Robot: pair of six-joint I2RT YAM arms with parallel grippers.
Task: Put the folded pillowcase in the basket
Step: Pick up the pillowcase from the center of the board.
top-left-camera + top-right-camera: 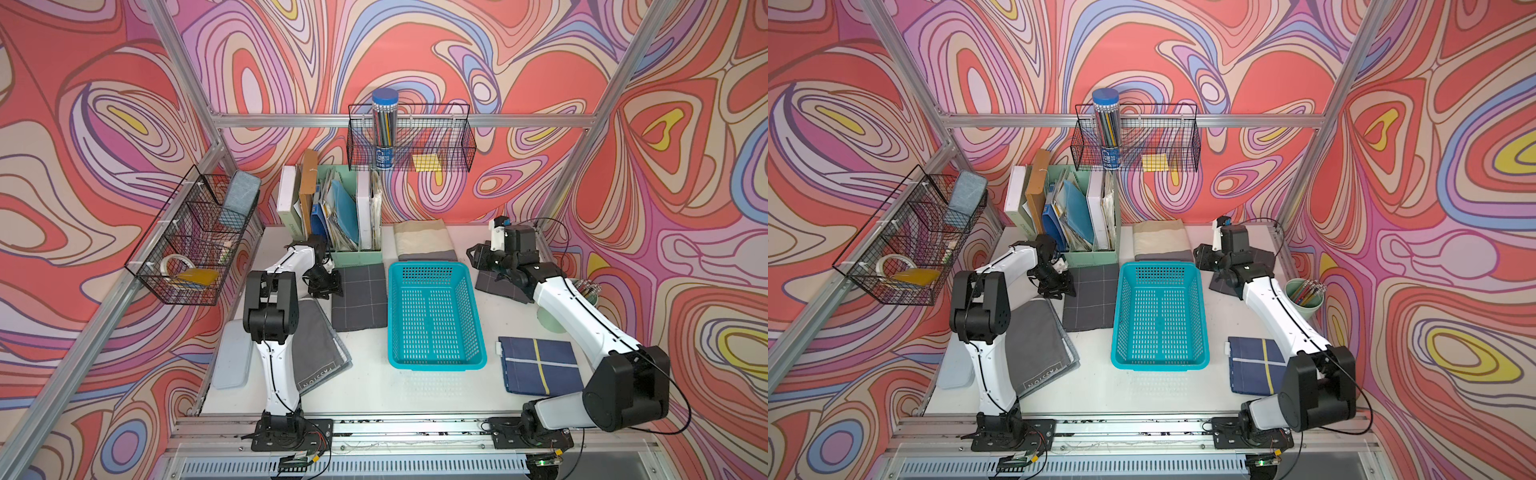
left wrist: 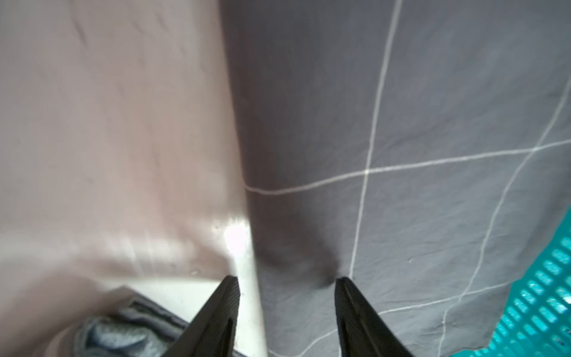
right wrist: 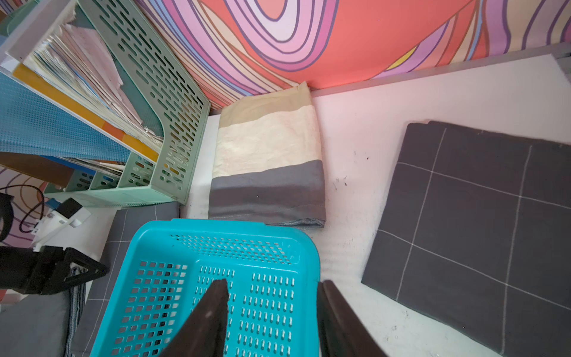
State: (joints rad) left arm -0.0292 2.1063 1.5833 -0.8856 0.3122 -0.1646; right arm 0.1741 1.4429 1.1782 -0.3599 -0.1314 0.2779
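Table (image 1: pixel 374 386) first: what did you have on it?

I saw the turquoise basket (image 1: pixel 436 365) standing in the middle. The folded pillowcase (image 1: pixel 359 297), dark grey with thin white grid lines, lay flat just beside the basket's left wall.

And your grippers?

My left gripper (image 2: pixel 285 278) was down at the pillowcase's edge away from the basket. Its jaws were spread, one fingertip (image 2: pixel 349 296) pressing the cloth and its twin over bare table. My right gripper (image 3: pixel 273 282) hung at the basket's far right corner, jaws apart. One finger was over the perforated floor and one outside the wall.
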